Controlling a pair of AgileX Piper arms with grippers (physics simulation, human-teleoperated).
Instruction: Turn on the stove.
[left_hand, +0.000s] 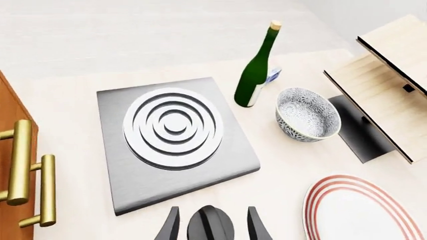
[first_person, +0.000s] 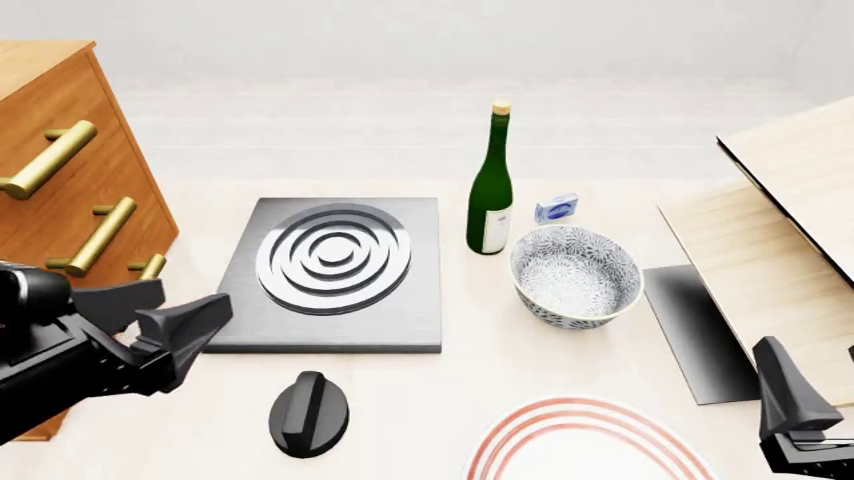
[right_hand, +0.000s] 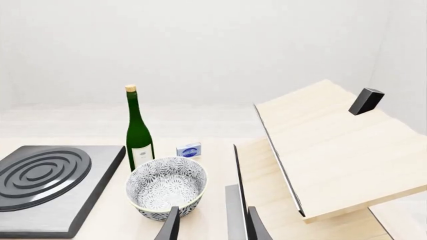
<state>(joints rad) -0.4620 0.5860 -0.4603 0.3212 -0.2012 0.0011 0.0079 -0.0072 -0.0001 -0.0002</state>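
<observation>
Stove (first_person: 400, 310) knob (left_hand: 210, 225) (black oval) not yet between left hand (left_hand: 212, 231) fingers, spread wide, untouched, slab just beyond.

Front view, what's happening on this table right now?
A two-armed robot is set to turn on the stove. The left gripper is open, with its fingers still clear of the black knob, which lies on the table just in front of the slab. The right gripper hangs open near the wooden rack, holding nothing. A green bottle stands upright behind the bowl.
</observation>
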